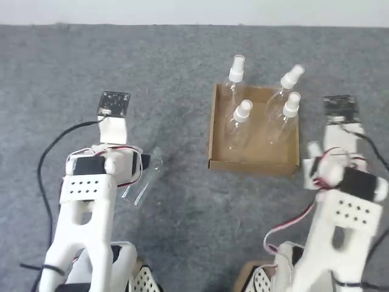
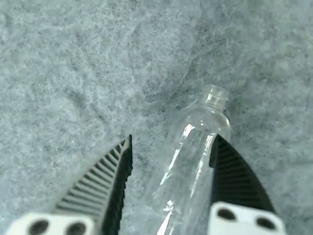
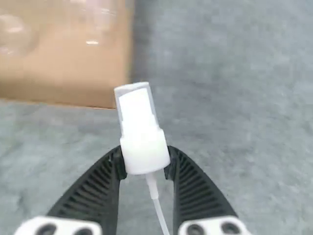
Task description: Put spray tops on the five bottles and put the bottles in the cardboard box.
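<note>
gripping spray top (image 3: 142, 142) in right jaws, just right of cardboard box (image 1: 252, 164) with four capped bottles (image 1: 242, 115) inside. straddling uncapped bottle (image 2: 193, 156) lying on counter (image 1: 182, 231) left of box, left jaws wide.

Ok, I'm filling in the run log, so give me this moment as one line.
left gripper: open around uncapped clear plastic bottle | right gripper: shut on white spray top | brown cardboard box: four capped bottles

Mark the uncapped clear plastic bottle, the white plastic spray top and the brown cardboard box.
Uncapped clear plastic bottle (image 2: 193, 147), left wrist view, on its body.
White plastic spray top (image 3: 143, 149), right wrist view, on its round collar.
Brown cardboard box (image 1: 252, 164), high view, on its near wall.
</note>
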`<state>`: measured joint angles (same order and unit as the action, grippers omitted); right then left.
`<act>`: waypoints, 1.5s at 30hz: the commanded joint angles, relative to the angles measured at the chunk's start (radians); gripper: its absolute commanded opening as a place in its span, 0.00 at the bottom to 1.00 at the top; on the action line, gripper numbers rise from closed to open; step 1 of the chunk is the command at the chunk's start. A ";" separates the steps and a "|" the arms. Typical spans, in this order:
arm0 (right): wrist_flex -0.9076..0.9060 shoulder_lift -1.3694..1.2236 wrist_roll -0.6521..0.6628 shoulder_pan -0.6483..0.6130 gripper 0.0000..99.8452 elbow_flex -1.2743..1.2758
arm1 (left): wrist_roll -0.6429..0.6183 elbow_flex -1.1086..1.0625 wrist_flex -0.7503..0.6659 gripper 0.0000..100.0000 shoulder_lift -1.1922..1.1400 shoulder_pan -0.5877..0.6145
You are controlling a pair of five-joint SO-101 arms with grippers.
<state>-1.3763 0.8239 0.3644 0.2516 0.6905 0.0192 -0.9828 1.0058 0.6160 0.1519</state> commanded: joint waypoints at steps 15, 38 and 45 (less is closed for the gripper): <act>-0.077 0.048 -0.164 -0.742 0.02 -0.089 | -0.114 -0.047 -0.127 0.23 0.046 0.002; 0.114 -0.381 -0.437 -1.000 0.02 -0.273 | -0.115 -0.012 -0.184 0.23 0.046 0.192; 0.309 -0.463 -0.664 -1.000 0.02 -0.273 | -0.117 -0.013 -0.187 0.23 0.046 0.192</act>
<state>-1.1431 0.3652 -0.2232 -0.7442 0.4787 -0.0882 -1.0365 0.8447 0.6222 0.3406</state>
